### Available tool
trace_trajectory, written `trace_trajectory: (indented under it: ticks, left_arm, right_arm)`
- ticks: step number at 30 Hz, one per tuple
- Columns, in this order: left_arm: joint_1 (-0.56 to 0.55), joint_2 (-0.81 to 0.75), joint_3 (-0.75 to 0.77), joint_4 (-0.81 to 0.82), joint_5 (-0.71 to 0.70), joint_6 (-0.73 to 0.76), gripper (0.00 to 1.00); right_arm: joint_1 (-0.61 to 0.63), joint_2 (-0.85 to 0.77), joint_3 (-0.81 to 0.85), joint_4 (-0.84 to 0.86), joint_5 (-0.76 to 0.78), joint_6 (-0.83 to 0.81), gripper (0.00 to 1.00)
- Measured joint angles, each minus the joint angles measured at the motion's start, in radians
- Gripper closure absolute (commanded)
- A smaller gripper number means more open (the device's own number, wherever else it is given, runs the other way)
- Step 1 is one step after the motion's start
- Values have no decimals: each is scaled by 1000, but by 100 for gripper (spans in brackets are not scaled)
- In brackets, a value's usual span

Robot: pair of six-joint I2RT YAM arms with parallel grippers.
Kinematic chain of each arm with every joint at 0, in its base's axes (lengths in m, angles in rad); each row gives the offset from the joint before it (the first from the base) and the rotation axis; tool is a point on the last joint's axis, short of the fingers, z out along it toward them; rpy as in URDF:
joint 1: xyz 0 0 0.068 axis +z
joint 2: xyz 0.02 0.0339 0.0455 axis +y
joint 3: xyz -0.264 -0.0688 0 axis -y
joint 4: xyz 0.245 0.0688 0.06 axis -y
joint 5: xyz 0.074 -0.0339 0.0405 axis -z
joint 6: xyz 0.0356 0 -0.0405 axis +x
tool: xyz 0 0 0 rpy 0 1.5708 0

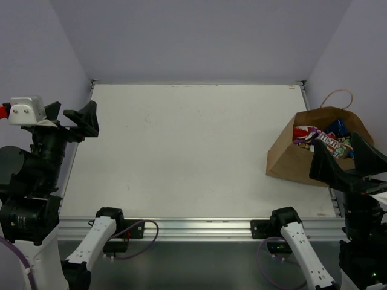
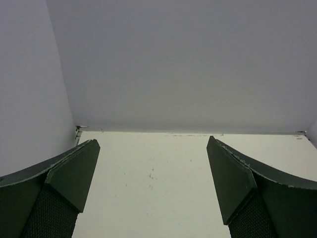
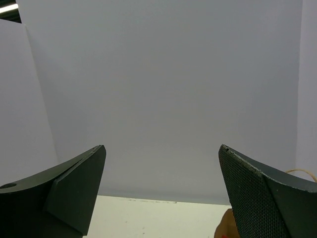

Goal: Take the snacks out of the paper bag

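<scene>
The brown paper bag (image 1: 296, 158) stands upright at the table's right edge, its mouth facing up toward the camera and a thin loop handle (image 1: 336, 96) behind it. Several snacks (image 1: 320, 140) show in its mouth: red-white, blue and dark brown packets. My right gripper (image 1: 343, 151) is open and empty, hovering over the bag's near right part. In the right wrist view the gripper (image 3: 162, 148) points at the back wall, with a corner of the bag (image 3: 225, 229) at the bottom. My left gripper (image 1: 72, 115) is open and empty at the table's far left; it also shows in the left wrist view (image 2: 153, 144).
The white table top (image 1: 181, 151) has a metal rail (image 1: 193, 226) along its near edge. Pale walls close the back and both sides. Both arm bases (image 1: 109, 220) sit at the near edge with looped cables.
</scene>
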Motion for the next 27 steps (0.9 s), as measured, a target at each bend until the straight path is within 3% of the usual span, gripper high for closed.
trace_trajectory:
  ticks: [5, 10, 20, 23, 27]
  left_arm:
    - [0, 1, -7, 1, 16, 0, 0]
    - [-4, 14, -14, 2, 58, -1, 0]
    - [-4, 86, -98, -1, 128, -5, 0]
    - [-4, 98, -129, -3, 144, -10, 0]
    - [-6, 102, -153, -3, 162, -12, 0]
  right_arm:
    - [0, 21, 18, -16, -31, 1, 1]
    - [0, 151, 99, -66, -39, 22, 1]
    - [-12, 724, 340, -398, 177, 139, 1]
    - [-52, 839, 327, -482, 190, 186, 1]
    - [-129, 879, 276, -550, 190, 237, 1]
